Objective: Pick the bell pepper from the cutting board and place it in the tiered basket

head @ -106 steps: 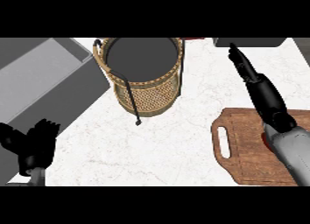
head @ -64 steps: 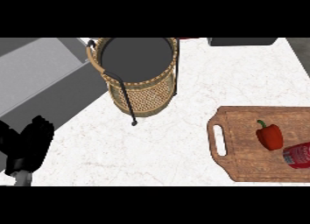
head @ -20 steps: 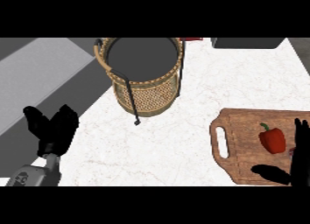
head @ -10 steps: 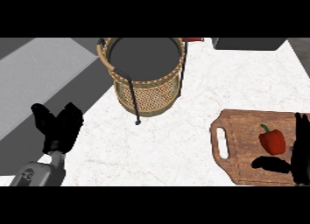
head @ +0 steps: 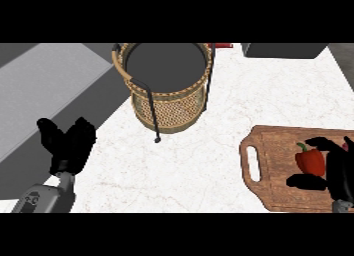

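Bell pepper (head: 310, 160), red and glossy with a green stem, lies on the brown wooden cutting board (head: 272, 165), between the spread fingers and thumb of the right hand (head: 344, 172), unclasped. Woven wicker tiered basket (head: 169, 85) with a black wire frame stands well apart on the white marbled desk (head: 209, 155). Left hand (head: 66, 143) rests open, fingers up, at lower left.

view: single head view, up above the table (head: 209, 150)
facing: steeply down onto the top
nearness: close, forearms enter from the lower edge
shared: nothing, only one view here
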Controlling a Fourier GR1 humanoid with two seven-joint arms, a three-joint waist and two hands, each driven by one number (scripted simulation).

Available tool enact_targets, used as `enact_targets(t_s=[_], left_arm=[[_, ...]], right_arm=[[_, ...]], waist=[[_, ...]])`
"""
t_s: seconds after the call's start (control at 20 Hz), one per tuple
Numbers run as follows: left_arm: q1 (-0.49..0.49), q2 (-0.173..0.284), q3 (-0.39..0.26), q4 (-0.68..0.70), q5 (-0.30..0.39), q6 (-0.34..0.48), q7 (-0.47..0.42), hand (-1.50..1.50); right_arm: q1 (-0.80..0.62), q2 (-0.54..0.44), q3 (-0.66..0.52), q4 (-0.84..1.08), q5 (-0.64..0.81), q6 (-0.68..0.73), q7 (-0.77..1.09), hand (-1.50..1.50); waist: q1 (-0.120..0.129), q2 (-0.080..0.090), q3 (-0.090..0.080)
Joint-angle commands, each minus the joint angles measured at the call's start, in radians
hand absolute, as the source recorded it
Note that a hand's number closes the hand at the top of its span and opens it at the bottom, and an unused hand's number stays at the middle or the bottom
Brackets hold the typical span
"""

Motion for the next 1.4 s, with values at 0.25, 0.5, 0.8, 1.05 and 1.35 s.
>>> enact_targets(t_s=[0.25, 0.5, 0.8, 1.05, 1.35], left_arm=[[-0.034, -0.011, -0.047, -0.017, -0.02, -0.066, -0.022, 0.0], [-0.054, -0.017, -0.056, 0.0, -0.036, -0.07, -0.038, 0.0], [-0.058, 0.013, -0.042, -0.025, -0.016, -0.077, 0.007, 0.0], [-0.059, 0.002, -0.032, -0.005, -0.014, -0.058, 0.018, 0.0], [-0.033, 0.0, -0.026, -0.01, -0.01, -0.071, -0.025, 0.0]], right_arm=[[-0.005, 0.087, 0.01, 0.125, 0.042, -0.106, -0.084, 1.5], [-0.122, 0.051, 0.077, 0.098, 0.036, 0.064, -0.121, 1.5], [-0.206, -0.081, 0.21, 0.016, -0.06, 0.459, -0.293, 1.5], [-0.245, -0.08, 0.103, -0.19, -0.267, 0.622, -0.251, 1.5], [-0.293, -0.121, -0.058, -0.446, -0.453, 0.709, -0.123, 1.5]], waist=[[-0.01, 0.013, 0.03], [0.006, 0.017, 0.029], [0.022, 0.015, 0.028], [-0.02, 0.007, 0.028], [-0.03, 0.005, 0.027]])
